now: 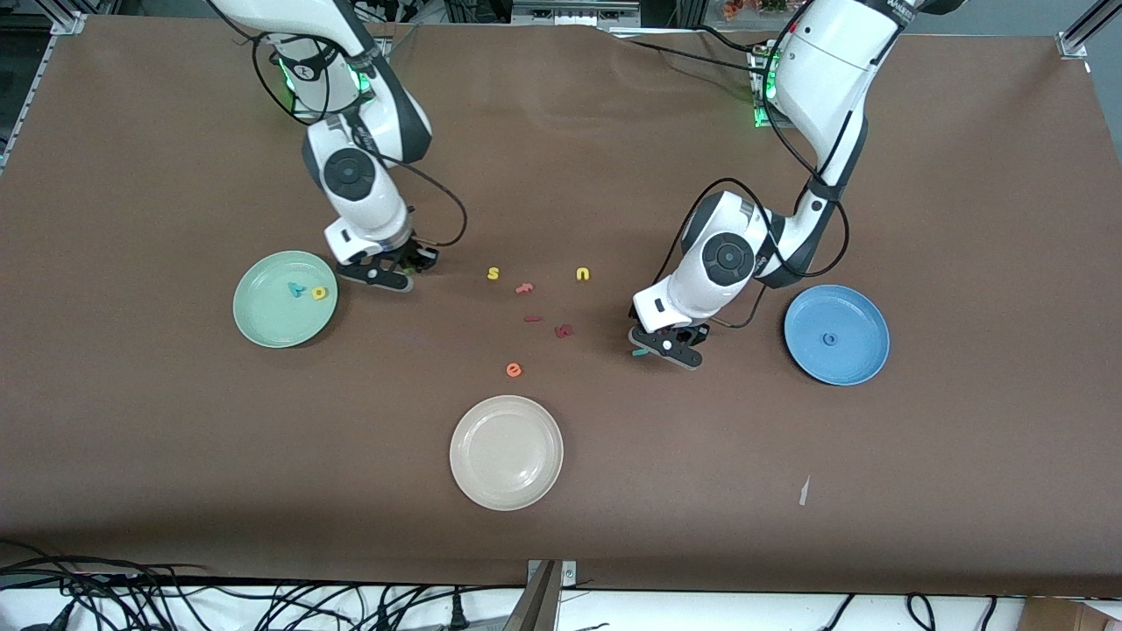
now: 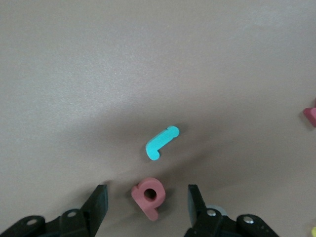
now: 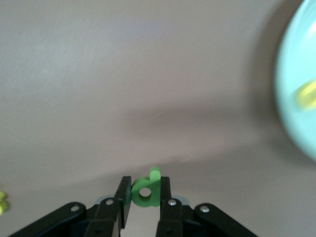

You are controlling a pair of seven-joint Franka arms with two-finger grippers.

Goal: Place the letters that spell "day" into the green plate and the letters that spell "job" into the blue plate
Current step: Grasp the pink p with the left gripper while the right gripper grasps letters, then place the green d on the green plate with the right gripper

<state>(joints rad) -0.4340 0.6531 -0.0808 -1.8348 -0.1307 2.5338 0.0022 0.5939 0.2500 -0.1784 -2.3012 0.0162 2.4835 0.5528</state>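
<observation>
Right gripper (image 3: 144, 195) jaws are clamping the green d (image 3: 147, 189) beside the green plate (image 1: 263, 324). Left gripper (image 2: 148, 205) jaws are standing open around the pinkish-red b (image 2: 148, 196), teal j (image 2: 161, 142) lying just ahead on the table (image 1: 789, 491).

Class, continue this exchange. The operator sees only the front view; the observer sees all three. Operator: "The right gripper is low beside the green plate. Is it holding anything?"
Observer: Yes. The right gripper has its fingers shut on the green d.
Operator: What is under the left gripper?
Observer: The left gripper has its fingers open, with the pinkish-red b between them, touching neither.
Operator: Is the teal j touching that b?
Observer: No. The teal j lies on the table beside the b, apart from it and outside the fingers.
</observation>
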